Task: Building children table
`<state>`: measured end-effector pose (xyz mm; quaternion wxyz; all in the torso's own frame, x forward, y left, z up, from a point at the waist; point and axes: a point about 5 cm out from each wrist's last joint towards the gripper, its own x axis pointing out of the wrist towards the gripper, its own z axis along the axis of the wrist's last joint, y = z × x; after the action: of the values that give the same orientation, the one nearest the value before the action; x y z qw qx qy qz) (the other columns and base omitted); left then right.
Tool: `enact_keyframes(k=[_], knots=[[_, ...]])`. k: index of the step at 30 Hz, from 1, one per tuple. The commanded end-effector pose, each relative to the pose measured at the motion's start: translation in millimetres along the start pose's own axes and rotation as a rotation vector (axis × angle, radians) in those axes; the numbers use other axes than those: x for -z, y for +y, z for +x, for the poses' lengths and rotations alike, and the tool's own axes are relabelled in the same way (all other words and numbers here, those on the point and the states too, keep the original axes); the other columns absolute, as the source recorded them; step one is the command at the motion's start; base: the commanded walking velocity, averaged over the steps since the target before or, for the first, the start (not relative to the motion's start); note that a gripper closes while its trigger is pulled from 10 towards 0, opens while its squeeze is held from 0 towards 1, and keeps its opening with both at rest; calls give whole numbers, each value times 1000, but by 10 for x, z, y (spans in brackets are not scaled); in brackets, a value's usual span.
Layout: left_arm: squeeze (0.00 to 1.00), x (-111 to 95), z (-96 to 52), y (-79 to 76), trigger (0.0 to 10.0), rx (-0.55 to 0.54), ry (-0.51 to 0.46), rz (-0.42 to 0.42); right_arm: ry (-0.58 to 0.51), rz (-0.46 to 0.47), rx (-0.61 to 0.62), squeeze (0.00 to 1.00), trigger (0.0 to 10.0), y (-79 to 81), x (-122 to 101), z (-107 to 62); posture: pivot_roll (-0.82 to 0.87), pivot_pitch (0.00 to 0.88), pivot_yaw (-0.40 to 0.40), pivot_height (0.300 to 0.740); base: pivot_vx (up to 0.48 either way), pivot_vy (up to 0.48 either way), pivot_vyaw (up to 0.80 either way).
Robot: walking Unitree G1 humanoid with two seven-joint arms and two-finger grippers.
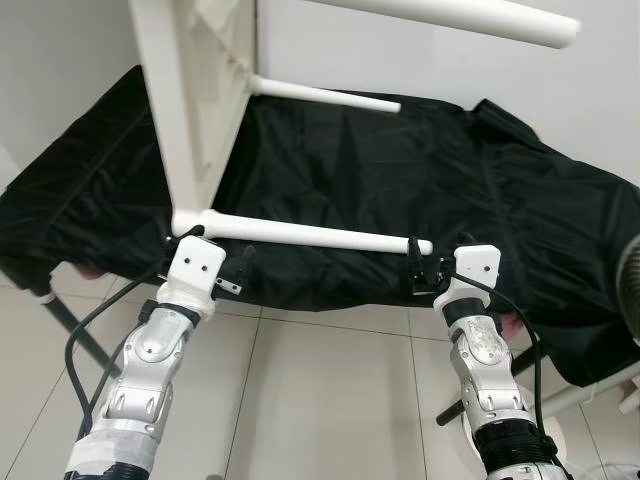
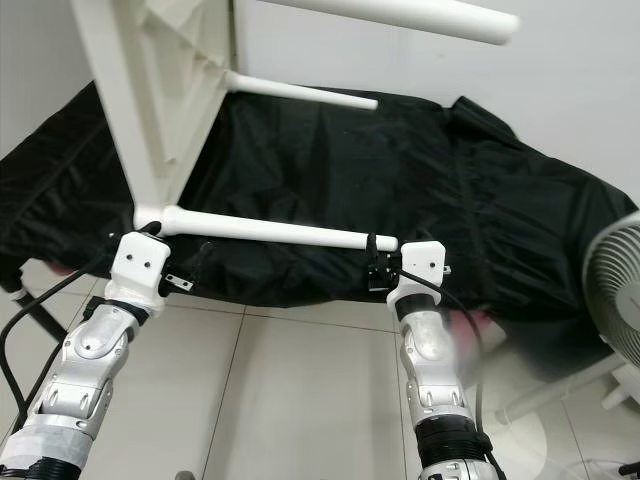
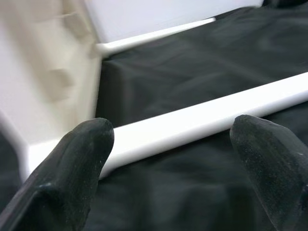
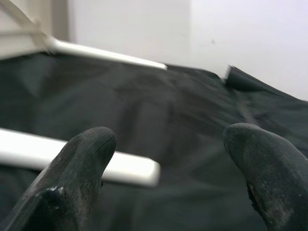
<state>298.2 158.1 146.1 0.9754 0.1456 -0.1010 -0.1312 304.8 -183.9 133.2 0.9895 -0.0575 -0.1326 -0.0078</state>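
Both grippers, left gripper (image 1: 215, 262) and right gripper (image 1: 428, 268), sit with fingers spread, unclenched, bracketing the lowest leg (image 1: 320, 236) of the tipped white table (image 1: 190, 110), probably lining up a grab.

Black cloth (image 1: 420, 190) over low stand; white fan (image 2: 612, 290) at right, tile floor (image 1: 330, 400).

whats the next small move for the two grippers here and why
Probably ease both forward and close on the nearest table leg: the left gripper is open near its base and the right gripper is open by its free end, neither gripping it yet.
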Motion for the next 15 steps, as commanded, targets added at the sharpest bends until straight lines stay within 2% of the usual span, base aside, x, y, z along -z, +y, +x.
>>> enact_keyframes(k=[1,15], knots=[[0,47,-16,4,10000,-50,26,-6,7,5,10,0,10000,-21,4,-9,22,94,-76,740,0,0,0],[0,64,-12,32,10000,-67,36,-46,10,0,13,0,10000,-29,-1,-12,18,104,-78,740,0,0,0]])
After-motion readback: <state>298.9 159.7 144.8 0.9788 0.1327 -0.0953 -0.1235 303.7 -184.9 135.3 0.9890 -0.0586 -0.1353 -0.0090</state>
